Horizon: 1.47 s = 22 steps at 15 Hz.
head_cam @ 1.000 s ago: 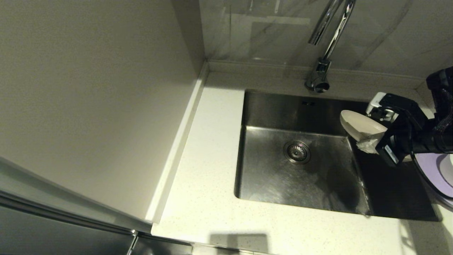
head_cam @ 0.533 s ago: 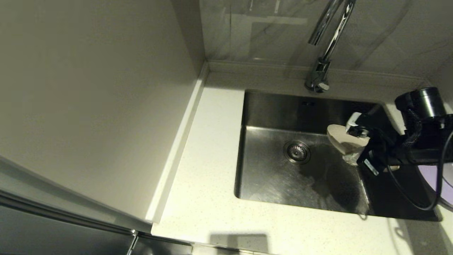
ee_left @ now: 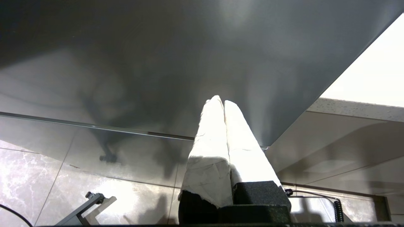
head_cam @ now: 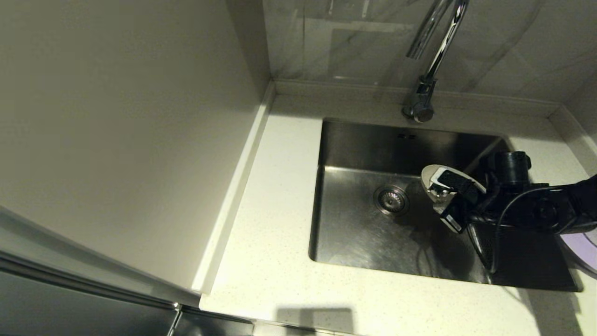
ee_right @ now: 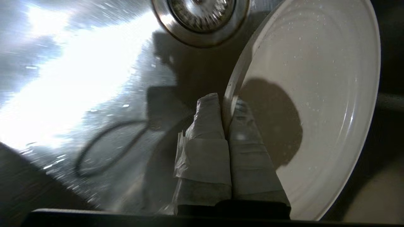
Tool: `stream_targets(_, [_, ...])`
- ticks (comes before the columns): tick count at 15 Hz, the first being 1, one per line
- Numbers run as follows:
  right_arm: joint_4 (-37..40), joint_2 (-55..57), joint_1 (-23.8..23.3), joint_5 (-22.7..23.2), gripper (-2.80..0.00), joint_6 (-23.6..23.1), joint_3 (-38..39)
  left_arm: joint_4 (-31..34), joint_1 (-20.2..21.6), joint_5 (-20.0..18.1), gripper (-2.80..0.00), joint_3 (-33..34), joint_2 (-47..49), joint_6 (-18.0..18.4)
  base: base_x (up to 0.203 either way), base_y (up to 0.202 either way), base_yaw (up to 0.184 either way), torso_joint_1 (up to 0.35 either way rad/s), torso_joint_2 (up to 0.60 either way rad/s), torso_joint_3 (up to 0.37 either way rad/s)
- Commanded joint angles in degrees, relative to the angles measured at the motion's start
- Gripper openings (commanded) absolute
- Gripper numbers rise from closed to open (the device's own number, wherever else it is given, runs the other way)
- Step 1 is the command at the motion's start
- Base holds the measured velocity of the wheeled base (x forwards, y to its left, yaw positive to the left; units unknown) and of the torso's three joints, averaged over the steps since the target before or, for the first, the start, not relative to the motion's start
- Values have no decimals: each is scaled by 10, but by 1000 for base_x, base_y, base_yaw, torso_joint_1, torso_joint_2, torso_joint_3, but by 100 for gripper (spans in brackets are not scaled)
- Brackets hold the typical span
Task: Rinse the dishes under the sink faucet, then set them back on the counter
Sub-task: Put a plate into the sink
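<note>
The beige plate (head_cam: 426, 177) (ee_right: 315, 94) hangs tilted on edge low inside the sink (head_cam: 359, 238), just right of the drain strainer (head_cam: 391, 199) (ee_right: 200, 15). My right gripper (head_cam: 437, 196) (ee_right: 224, 101) is shut on its rim, one taped finger on each face. Water drops speckle the plate's inner face. The faucet (head_cam: 431, 56) stands behind the basin, its spout above and slightly left of the plate. An edge of the lavender plate (head_cam: 583, 245) shows on the counter (head_cam: 275, 210) at far right. The white bowl is out of view. My left gripper (ee_left: 221, 101) is shut on nothing, parked below the counter.
The right arm and its cable stretch over the sink's right side (head_cam: 527, 210). A tall plain panel (head_cam: 126, 130) borders the counter on the left. A low raised back edge (head_cam: 345, 88) runs below the grey tiled wall.
My right arm has carried the beige plate from the sink's upper right edge down and leftward into the basin, close to the drain strainer.
</note>
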Motion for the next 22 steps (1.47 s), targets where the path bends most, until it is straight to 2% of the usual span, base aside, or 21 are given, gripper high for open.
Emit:
stream_targets(1, [-33, 69, -18, 0, -280, -5, -8, 0, 0, 0, -280, 0, -1, 0, 0, 0, 0, 0, 0, 0])
stream_targets(6, [-40, 110, -31, -19, -280, -8, -42, 0, 0, 0, -280, 0, -1, 0, 0, 0, 0, 0, 0, 0])
stream_targets(7, [-40, 117, -30, -21, -230, -17, -49, 0, 0, 0, -280, 0, -1, 0, 0, 0, 0, 0, 0, 0])
stream_targets(8, [-40, 126, -30, -22, 0, -21, -55, 0, 0, 0, -280, 0, -1, 0, 0, 0, 0, 0, 0, 0])
stream_targets(12, [-40, 160, -29, -22, 0, -22, -90, 0, 0, 0, -280, 0, -1, 0, 0, 0, 0, 0, 0, 0])
stream_targets(15, [-37, 129, -30, -19, 0, -21, -85, 0, 0, 0, -280, 0, -1, 0, 0, 0, 0, 0, 0, 0])
stream_targets(18, [-32, 34, -29, -9, 0, -17, -50, 0, 0, 0, -280, 0, -1, 0, 0, 0, 0, 0, 0, 0])
stream_targets(22, [8, -145, -28, 47, 0, 7, 3, 0, 0, 0, -280, 0, -1, 0, 0, 0, 0, 0, 0, 0])
